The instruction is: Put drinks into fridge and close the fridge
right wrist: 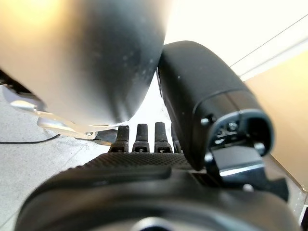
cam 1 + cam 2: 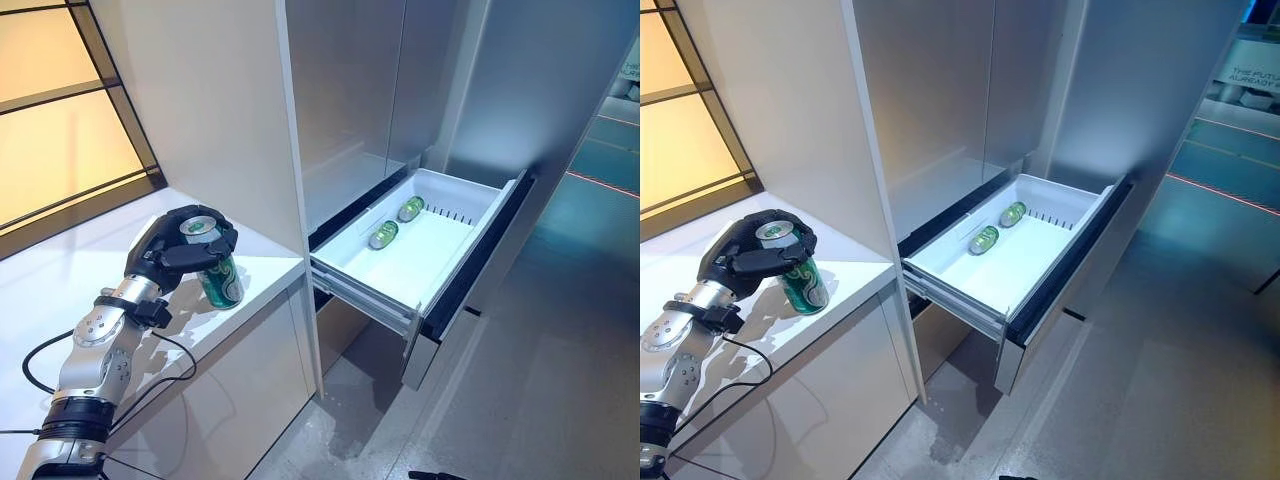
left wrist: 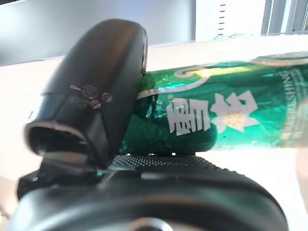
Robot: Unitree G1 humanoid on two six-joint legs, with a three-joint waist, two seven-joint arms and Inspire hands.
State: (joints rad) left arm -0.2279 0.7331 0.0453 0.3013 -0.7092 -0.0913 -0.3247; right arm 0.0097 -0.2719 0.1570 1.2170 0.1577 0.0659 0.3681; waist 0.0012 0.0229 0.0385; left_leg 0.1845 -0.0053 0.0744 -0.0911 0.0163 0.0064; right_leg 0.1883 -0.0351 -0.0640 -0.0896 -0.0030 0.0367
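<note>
1. Our left hand (image 2: 178,252) wraps its fingers around a green aluminium drink can (image 2: 221,280) on the white counter (image 2: 262,262).
2. Two matching green cans (image 2: 383,234) lie in the open white fridge drawer (image 2: 380,279).
3. Our right hand's (image 1: 211,120) fingers extend straight, holding nothing.

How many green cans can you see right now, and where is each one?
3. One green can stands on the white counter, gripped by the left hand. Two cans lie in the open fridge drawer: one nearer, one farther back. None seems hidden.
</note>
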